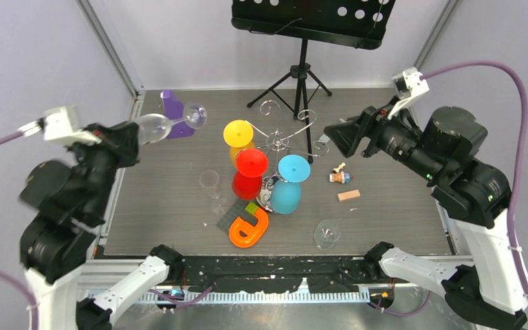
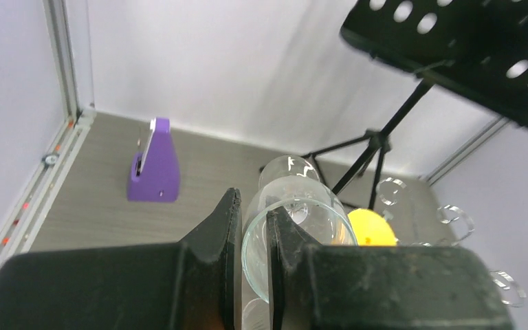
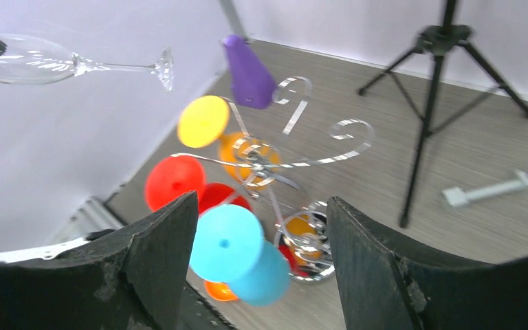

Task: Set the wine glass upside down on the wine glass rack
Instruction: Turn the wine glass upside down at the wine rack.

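Left tool (image 1: 129, 137) nearly shut, pinching the bowl rim of the clear wine glass (image 1: 168, 124). The glass is airborne and lying sideways, foot toward the rack (image 1: 283, 137), at the rack's 10 o'clock. Right tool (image 1: 335, 137) is wide open and empty at the rack's 3 o'clock. Pickup looks done. Left to do: inverting the glass and hanging it on the rack.

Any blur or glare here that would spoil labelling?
Top view: the left arm is motion-smeared, the rest sharp. Left wrist view: bright glints on the wine glass. Right wrist view: the chrome rack is soft, the near fingers blurred.
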Controlling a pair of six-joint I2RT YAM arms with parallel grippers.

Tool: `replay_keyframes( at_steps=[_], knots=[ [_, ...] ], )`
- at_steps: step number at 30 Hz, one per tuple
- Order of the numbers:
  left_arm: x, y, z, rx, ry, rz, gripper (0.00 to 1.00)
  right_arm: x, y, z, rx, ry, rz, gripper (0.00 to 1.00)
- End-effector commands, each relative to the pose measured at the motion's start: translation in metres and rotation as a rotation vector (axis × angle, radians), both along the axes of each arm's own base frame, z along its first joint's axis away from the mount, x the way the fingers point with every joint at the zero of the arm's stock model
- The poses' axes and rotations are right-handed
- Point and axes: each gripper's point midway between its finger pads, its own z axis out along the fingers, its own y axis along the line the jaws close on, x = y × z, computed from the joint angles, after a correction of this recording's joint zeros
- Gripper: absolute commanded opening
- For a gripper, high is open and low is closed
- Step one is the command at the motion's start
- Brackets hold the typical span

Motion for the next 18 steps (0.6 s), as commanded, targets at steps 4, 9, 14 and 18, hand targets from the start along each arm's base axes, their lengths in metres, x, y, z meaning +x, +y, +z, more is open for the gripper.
replay_keyframes(
  at_steps=[4,9,14,18],
  knots=[
    [-0.045,0.006,0.082,-0.194,-0.271,-0.086,0.00,-0.019,0.064,0.056,0.230,0.023,0.316,0.79],
    [-0.046,-0.018,0.096,-0.259,-0.297,-0.204,0.00,-0.014,0.093,0.087,0.283,0.010,0.405,0.81],
    [-0.031,-0.055,0.095,-0.315,-0.257,-0.349,0.00,-0.002,0.120,0.096,0.307,0.020,0.440,0.82],
    [-0.030,-0.065,0.099,-0.355,-0.268,-0.399,0.00,0.014,0.133,0.086,0.289,0.040,0.413,0.82]
  ],
)
